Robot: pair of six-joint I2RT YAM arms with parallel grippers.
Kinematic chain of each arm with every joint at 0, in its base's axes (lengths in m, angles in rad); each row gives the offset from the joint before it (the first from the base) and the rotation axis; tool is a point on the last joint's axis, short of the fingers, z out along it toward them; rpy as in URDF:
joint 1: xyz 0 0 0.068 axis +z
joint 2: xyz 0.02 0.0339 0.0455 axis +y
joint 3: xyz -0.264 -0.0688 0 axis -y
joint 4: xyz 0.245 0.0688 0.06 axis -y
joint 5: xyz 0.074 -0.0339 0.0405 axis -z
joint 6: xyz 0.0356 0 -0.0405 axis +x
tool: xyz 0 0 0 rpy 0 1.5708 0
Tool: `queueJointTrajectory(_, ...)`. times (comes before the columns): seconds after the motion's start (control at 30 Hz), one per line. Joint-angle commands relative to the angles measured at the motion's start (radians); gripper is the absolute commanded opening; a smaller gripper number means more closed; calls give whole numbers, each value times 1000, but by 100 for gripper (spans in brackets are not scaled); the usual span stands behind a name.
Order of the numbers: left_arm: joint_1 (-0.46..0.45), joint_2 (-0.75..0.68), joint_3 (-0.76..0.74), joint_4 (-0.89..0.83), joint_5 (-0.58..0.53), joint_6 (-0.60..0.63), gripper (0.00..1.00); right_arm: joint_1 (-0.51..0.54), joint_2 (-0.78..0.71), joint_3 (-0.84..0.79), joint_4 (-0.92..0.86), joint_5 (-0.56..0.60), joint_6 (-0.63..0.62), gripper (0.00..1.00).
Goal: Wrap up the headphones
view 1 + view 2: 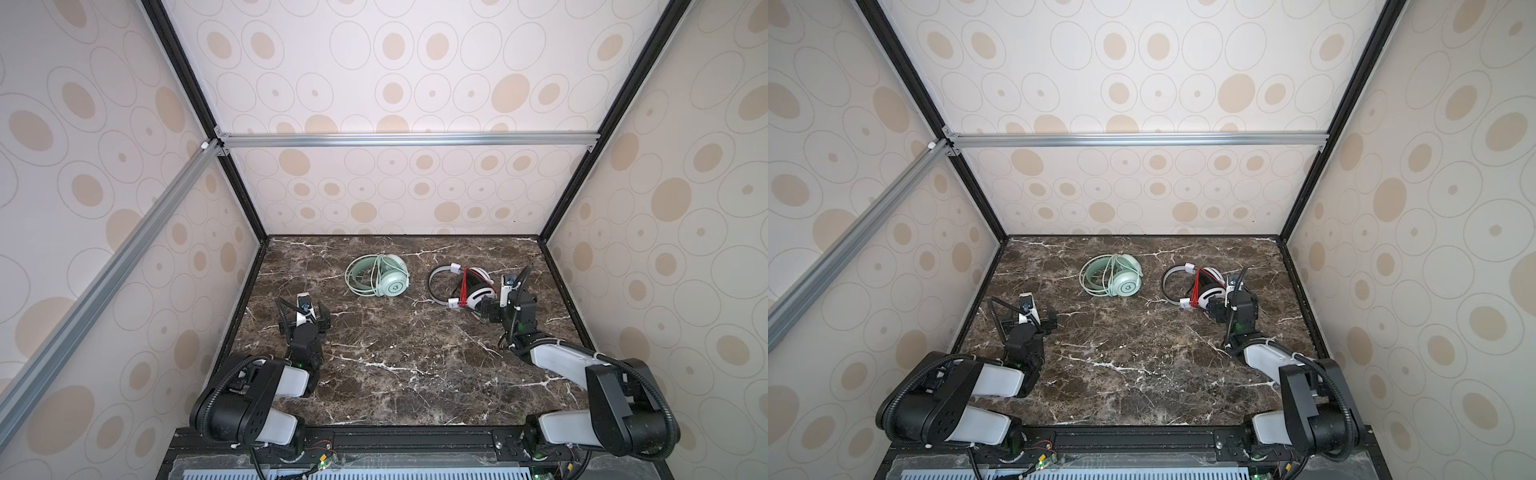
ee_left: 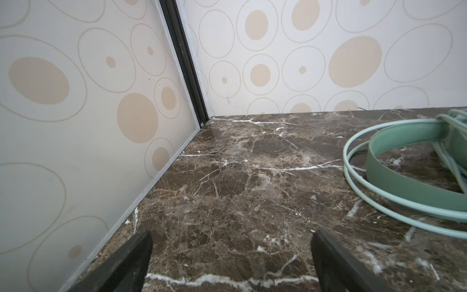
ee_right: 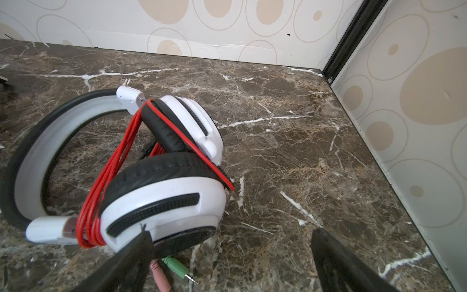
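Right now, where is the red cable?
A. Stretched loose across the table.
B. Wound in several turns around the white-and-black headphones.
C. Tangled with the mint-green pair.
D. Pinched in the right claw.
B: in the right wrist view the red cable loops several times around the white-and-black headphones by the ear cups, while the right claw stands open, gripping nothing.
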Motion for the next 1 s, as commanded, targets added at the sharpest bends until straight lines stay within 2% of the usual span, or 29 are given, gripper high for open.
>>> queueJointTrajectory(0.0, 41, 29, 10, 127, 54, 24, 98, -7, 28, -20, 67, 18, -11, 100)
queueJointTrajectory(0.13, 107, 86, -8, 194, 162, -31, 98, -8, 83, 26, 54, 62, -25, 100)
queueJointTrajectory(0.2, 128, 145, -23, 292, 192, -31, 98, -8, 92, 34, 50, 85, -25, 100)
queueJointTrajectory(0.27, 129, 121, 11, 181, 196, -44, 98, -15, 105, -21, 175, 78, -27, 100)
queueJointTrajectory(0.3, 129, 136, 17, 201, 195, -35, 98, -26, 124, -43, 234, 64, -21, 100)
queueJointTrajectory(0.43, 133, 138, 35, 170, 181, -45, 98, -87, 150, -47, 242, -28, 29, 100)
queueJointTrajectory(0.53, 143, 135, 43, 148, 196, -56, 98, -89, 191, -76, 352, -43, 16, 100)
queueJointTrajectory(0.63, 144, 132, 38, 154, 198, -55, 98, -90, 174, -61, 286, -50, 21, 100)
queueJointTrajectory(0.97, 144, 131, 38, 152, 198, -54, 98, -90, 177, -62, 297, -46, 18, 100)
